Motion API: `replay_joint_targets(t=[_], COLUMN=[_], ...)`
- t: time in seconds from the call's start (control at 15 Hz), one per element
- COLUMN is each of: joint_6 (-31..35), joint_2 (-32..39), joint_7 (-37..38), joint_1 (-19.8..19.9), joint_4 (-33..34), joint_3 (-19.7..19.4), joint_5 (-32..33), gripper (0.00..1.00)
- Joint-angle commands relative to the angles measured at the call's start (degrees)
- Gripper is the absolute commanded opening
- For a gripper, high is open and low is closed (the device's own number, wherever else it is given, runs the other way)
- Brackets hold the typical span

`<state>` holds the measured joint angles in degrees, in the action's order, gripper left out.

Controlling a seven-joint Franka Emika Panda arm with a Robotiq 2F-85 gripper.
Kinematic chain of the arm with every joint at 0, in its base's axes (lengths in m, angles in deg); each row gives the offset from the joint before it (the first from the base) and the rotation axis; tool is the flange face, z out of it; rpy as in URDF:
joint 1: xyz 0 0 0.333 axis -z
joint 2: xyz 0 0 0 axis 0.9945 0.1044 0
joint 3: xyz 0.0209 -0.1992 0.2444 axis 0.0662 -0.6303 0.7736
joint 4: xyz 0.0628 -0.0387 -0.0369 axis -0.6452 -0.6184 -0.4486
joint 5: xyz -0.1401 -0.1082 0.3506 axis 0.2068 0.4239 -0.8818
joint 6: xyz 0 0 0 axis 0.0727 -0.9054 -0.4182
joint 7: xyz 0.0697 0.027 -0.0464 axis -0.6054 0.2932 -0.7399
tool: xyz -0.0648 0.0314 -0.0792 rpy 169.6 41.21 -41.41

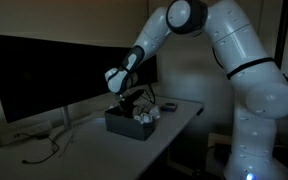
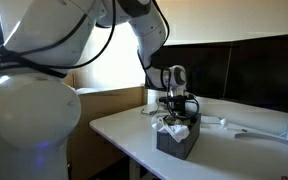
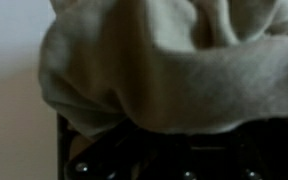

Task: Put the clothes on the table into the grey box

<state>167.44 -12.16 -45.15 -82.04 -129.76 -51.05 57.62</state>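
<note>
A pale grey cloth (image 3: 174, 60) fills most of the wrist view, bunched right against my gripper. In both exterior views the cloth (image 1: 144, 114) (image 2: 167, 124) lies in the open top of the dark grey box (image 1: 124, 124) (image 2: 180, 140) on the white table (image 1: 44, 150) (image 2: 234, 155). My gripper (image 1: 134, 100) (image 2: 176, 104) hangs at a tilt over the box, its fingertips at the cloth. The fingers are hidden by cloth and shadow, so I cannot tell whether they grip it.
A large dark monitor (image 1: 44, 70) (image 2: 254, 70) stands behind the box. Cables (image 1: 39, 150) lie on the table near the monitor's foot. A small white object (image 1: 168, 106) lies beside the box. The room is dim.
</note>
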Motion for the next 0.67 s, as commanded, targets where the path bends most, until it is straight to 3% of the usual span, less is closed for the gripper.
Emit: replay_joint_targets(t=[0.0,0.53,0.6], joint_6=[-0.28,-3.39,-3.47], joint_2=[1.91,-3.77,-4.43], joint_7=[-1.25,-2.07,-2.03], joint_1=[0.25,-1.29,-1.39], joint_4=[0.74,3.26,3.66], joint_3=[-0.18,-0.07,-0.12], joint_5=[1.29,4.94,5.75], gripper=[0.46,0.96,0.98])
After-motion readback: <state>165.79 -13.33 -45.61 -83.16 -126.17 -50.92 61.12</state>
